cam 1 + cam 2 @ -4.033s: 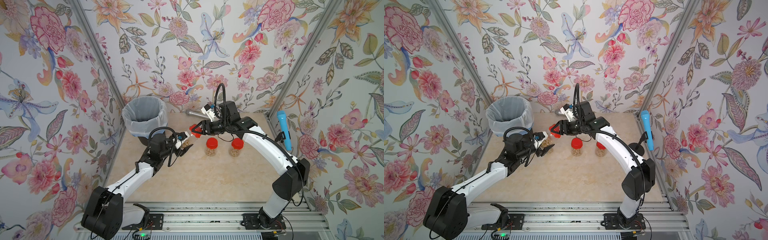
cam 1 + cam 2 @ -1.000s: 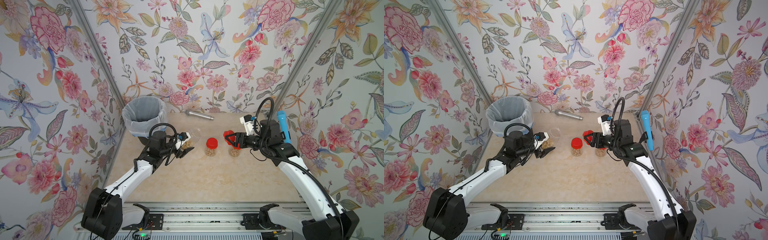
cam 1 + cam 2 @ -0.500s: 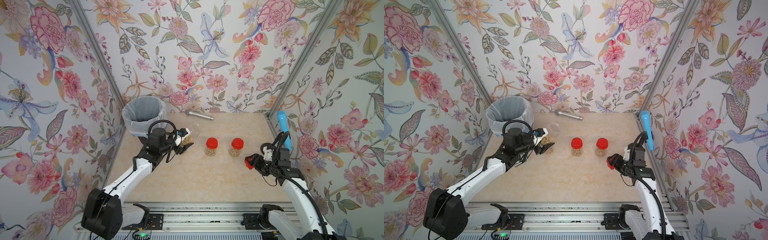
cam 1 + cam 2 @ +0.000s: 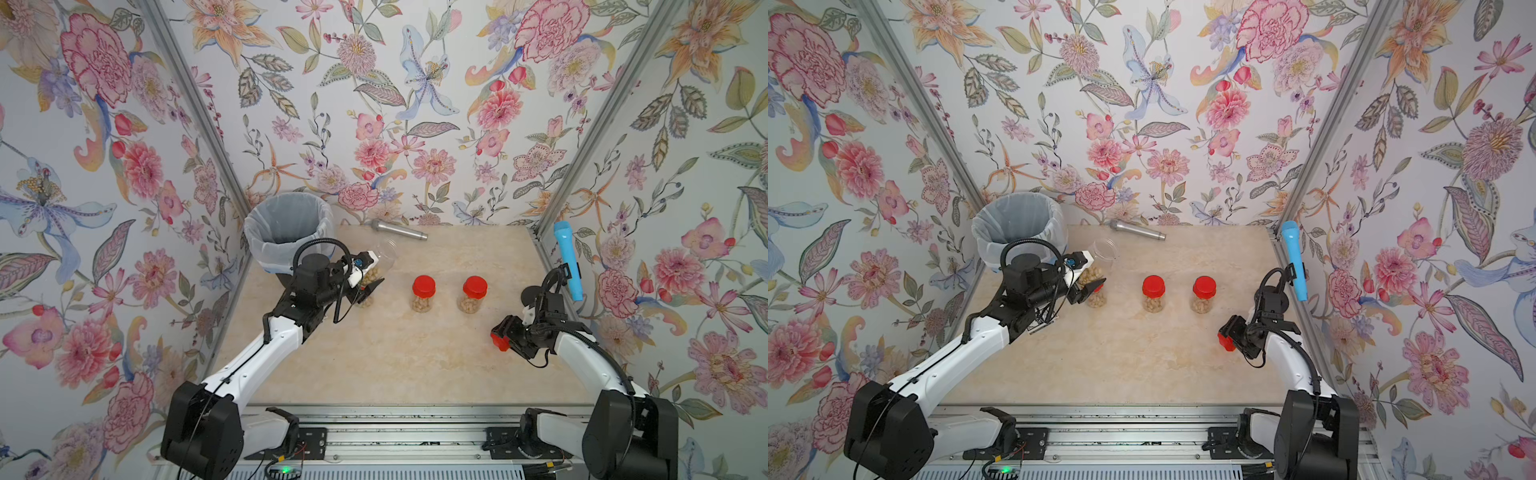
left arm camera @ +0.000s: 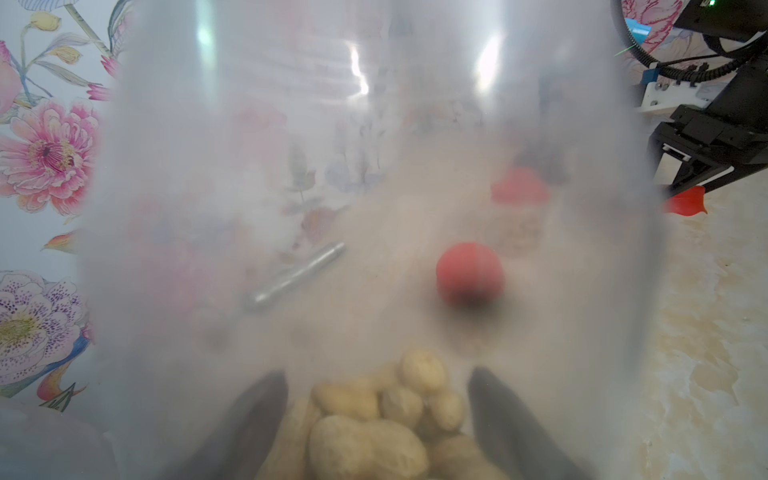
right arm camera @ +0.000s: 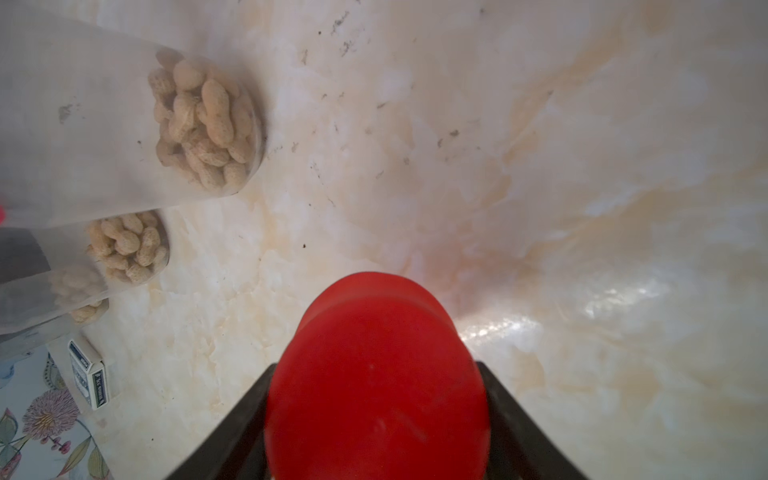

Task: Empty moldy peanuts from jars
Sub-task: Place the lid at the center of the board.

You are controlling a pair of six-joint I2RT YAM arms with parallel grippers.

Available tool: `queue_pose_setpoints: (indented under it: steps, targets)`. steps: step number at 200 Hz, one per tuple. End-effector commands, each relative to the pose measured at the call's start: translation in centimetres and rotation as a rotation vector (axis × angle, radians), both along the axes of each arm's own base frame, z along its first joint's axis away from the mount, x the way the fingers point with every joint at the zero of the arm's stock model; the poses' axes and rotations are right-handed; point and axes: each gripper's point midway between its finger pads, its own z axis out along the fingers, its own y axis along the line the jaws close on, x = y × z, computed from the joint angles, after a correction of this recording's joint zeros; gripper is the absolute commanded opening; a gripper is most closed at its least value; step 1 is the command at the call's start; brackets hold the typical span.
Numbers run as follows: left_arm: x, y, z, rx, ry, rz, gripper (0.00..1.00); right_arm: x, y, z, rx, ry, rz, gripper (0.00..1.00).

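left hand (image 4: 369, 277) grasps open jar (image 4: 384, 254), tilted, beside bin (image 4: 266, 253) | right hand (image 4: 504, 335) clamps red lid (image 4: 498, 341) | risk: peanuts (image 5: 365, 440) spill onto tabletop (image 4: 395, 357) if tipped further before reaching bin

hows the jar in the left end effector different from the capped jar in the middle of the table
The held jar has no lid; the middle jar wears a red lid. The held jar is tilted in the left end effector; the middle jar stands upright on the table. Both are clear and hold peanuts.
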Motion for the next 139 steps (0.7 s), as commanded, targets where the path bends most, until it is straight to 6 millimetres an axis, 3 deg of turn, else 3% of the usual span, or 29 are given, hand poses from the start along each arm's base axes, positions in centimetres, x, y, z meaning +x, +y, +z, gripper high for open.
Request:
queue_pose_setpoints:
  steps: [1, 66, 139]
  targets:
    - [1.6, 0.7, 1.8, -0.004, -0.054, 0.037, 0.26, 1.6, -0.8, -0.1, -0.054, -0.004, 0.011, 0.68]
    - [3.2, 1.7, 2.1, -0.002, -0.050, 0.066, 0.27, 3.6, -1.7, -1.6, -0.120, 0.053, 0.020, 0.71]
    - [4.7, 3.1, 2.8, 0.045, -0.047, 0.124, 0.28, 4.3, -1.4, -3.5, -0.173, 0.120, 0.070, 0.80]
